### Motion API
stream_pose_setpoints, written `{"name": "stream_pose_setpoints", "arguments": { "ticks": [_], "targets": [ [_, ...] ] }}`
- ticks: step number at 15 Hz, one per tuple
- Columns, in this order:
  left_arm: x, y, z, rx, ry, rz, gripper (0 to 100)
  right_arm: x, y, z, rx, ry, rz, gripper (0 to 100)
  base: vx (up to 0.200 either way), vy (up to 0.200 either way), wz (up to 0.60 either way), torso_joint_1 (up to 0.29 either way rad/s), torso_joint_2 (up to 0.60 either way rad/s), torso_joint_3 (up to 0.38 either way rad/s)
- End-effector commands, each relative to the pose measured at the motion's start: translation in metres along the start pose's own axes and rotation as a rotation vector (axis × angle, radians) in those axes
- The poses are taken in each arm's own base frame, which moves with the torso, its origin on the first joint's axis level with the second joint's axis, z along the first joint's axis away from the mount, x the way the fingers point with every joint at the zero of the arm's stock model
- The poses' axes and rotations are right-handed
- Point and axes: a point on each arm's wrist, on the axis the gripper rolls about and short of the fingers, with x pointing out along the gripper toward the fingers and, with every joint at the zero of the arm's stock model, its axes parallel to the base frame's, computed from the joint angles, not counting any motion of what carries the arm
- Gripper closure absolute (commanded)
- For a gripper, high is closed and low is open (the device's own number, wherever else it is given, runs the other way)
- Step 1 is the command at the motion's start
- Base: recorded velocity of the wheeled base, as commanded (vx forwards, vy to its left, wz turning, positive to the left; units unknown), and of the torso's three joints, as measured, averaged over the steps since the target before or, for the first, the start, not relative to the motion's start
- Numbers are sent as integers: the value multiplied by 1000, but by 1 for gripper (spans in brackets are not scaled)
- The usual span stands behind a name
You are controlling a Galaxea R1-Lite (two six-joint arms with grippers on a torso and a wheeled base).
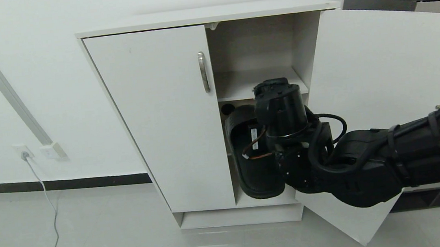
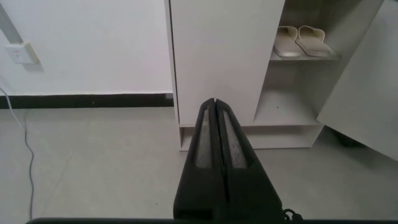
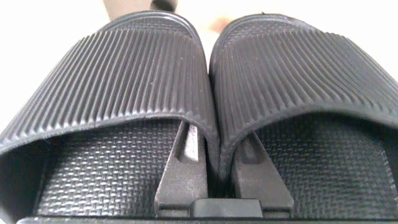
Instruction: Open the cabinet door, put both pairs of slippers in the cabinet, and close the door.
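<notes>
Though their grip is hidden in the head view, the right jaws pinch the black slippers (image 1: 254, 165) together.
Held toe-up, the pair is in front of the lower opening of the cabinet (image 1: 154, 118) beside the open door (image 1: 383, 81); the farther slipper is mostly hidden. On the shelf (image 2: 277, 58) above lie beige slippers (image 2: 305, 40). Closed, the left jaws hang above the floor (image 2: 93, 162).

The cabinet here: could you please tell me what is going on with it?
The right tool grips the black slippers, pinched together and held upright at the open right side of the cabinet. The right door stands swung open; the left door is shut. The beige slippers already lie on a shelf inside. The left tool is shut and empty, back from the cabinet.
</notes>
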Motion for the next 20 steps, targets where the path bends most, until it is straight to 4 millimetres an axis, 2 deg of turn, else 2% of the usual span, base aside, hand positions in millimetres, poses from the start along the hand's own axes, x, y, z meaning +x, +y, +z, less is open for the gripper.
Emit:
{"name": "stream_pose_setpoints", "arguments": {
  "ticks": [1, 6, 20],
  "targets": [
    [0, 0, 0, 0, 0, 1, 100, -1, -4, 7, 10, -18, -5, 100, 0, 0, 0, 0, 0, 0],
    [0, 0, 0, 3, 0, 4, 100, 1, -6, 12, 17, -28, -11, 100, 0, 0, 0, 0, 0, 0],
    [0, 0, 0, 3, 0, 2, 100, 9, -13, 12, 7, -25, -34, 100, 200, 0, 0, 1, 4, 2]
  ]
}}
